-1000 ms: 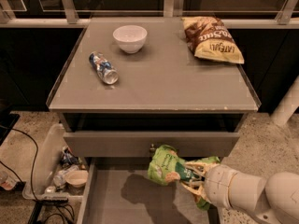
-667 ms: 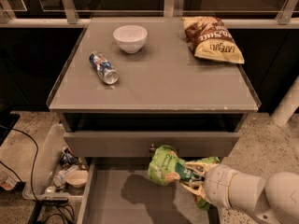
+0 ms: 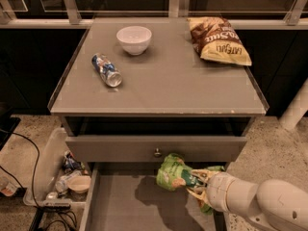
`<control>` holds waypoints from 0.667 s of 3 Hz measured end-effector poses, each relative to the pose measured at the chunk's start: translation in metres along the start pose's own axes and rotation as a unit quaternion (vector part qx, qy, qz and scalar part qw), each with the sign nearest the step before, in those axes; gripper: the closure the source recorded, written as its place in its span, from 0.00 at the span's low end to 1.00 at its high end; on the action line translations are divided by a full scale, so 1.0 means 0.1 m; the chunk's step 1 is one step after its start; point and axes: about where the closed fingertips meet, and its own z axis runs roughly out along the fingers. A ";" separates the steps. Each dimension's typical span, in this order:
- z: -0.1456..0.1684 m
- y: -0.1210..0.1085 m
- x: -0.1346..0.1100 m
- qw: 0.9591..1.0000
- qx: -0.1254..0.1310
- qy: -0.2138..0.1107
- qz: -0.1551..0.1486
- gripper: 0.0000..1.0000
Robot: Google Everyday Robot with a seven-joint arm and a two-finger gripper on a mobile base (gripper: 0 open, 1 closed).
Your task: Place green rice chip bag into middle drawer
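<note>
The green rice chip bag [image 3: 172,173] hangs above the right part of the open middle drawer [image 3: 120,203], just below the grey drawer front with the round knob [image 3: 157,152]. My gripper [image 3: 198,183] comes in from the lower right on a white arm and is shut on the bag's right end. The bag casts a shadow on the drawer's flat grey floor. Part of the bag is hidden behind the gripper.
On the grey cabinet top [image 3: 163,88] stand a white bowl [image 3: 134,39], a lying can [image 3: 107,70] and a brown-and-yellow chip bag [image 3: 217,40]. A clear bin with trash [image 3: 60,174] and cables sit on the floor at the left. A white post [image 3: 296,107] stands at right.
</note>
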 end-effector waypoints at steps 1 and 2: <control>0.29 0.08 0.31 1.000 0.005 0.008 0.008 1.00; 0.58 0.28 0.52 1.000 -0.010 0.002 0.011 1.00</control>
